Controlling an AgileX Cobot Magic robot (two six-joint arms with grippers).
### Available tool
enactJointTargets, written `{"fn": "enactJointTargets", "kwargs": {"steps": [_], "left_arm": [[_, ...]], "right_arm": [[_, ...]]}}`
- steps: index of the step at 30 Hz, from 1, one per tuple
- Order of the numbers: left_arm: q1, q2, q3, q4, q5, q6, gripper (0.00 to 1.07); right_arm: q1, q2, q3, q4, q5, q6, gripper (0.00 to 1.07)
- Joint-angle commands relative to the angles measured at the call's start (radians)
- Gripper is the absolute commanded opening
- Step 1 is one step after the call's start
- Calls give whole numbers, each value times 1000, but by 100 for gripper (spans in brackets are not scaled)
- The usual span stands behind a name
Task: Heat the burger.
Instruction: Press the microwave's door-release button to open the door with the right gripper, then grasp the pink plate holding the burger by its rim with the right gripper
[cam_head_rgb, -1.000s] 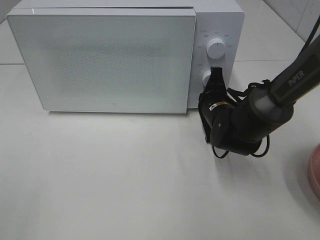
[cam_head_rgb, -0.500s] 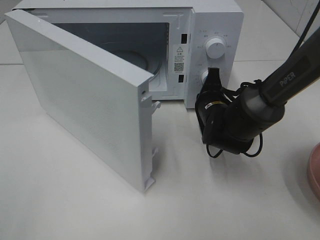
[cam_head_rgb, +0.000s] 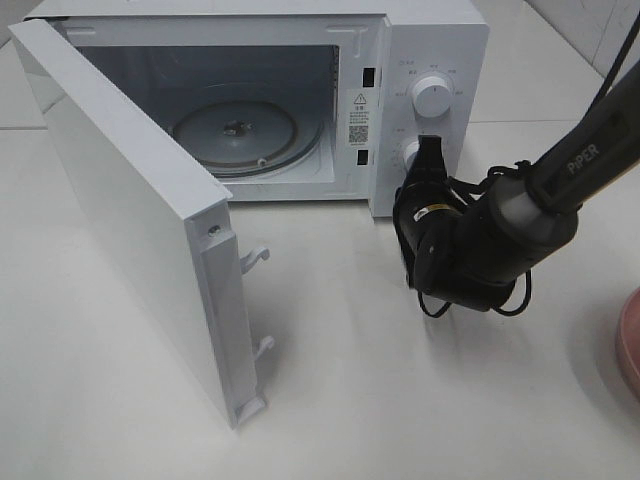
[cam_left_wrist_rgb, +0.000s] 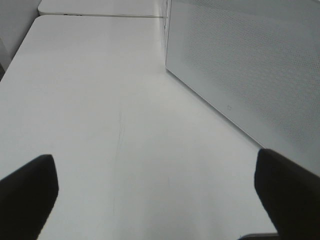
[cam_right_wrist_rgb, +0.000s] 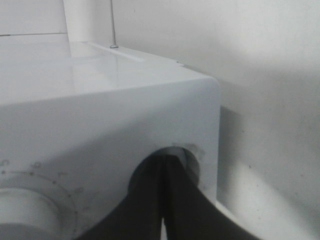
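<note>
Two grippers show: the right gripper (cam_head_rgb: 431, 150), jaws together, sits at the microwave's (cam_head_rgb: 440, 40) lower knob (cam_head_rgb: 411, 153). The left gripper (cam_left_wrist_rgb: 157, 200) hangs spread wide over the worktop (cam_head_rgb: 350, 380). The burger is out of view.

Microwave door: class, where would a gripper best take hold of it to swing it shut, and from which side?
The microwave door stands swung wide open, hinged at the left. Probably pinch its thin free edge between the latch hooks, coming from the front: farthest from the hinge, easiest to swing.
</note>
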Motion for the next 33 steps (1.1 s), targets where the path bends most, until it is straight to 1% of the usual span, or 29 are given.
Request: {"fn": "enactJointTargets", "kwargs": {"steps": [1, 5, 7, 13, 15, 16, 18, 21, 24, 26, 29, 31, 33], "left_arm": [[-2, -15, 3, -8, -13, 0, 100], [-2, -15, 3, -8, -13, 0, 100], [-2, -15, 3, -8, -13, 0, 100], [-2, -15, 3, -8, -13, 0, 100], [-2, -15, 3, -8, -13, 0, 100], [-2, -15, 3, -8, -13, 0, 100], [-2, -15, 3, -8, -13, 0, 100], [-2, -15, 3, -8, -13, 0, 100], [-2, -15, 3, -8, -13, 0, 100], [-2, -15, 3, -8, -13, 0, 100], [-2, -15, 3, -8, -13, 0, 100], [-2, -15, 3, -8, -13, 0, 100], [-2, -15, 3, -8, -13, 0, 100]], "right_arm": [[-15, -53, -26, -127, -121, 6, 0], [-15, -69, -4, -127, -67, 3, 0], [-15, -88, 25, -130, -18, -30, 0], [-13, -115, 65, -131, 37, -49, 0], [-13, -142, 100, -131, 87, -68, 0], [-13, -142, 100, -131, 87, -68, 0], [-13, -190, 144, -131, 153, -106, 0], [-13, -201, 154, -131, 173, -111, 0], [-13, -239, 184, -131, 221, -156, 0], [-13, -296, 221, -131, 285, -226, 0], [-13, -313, 230, -132, 302, -252, 0], [-13, -382, 247, -135, 385, -385, 0], [-13, -397, 248, -135, 408, -421, 0]]}}
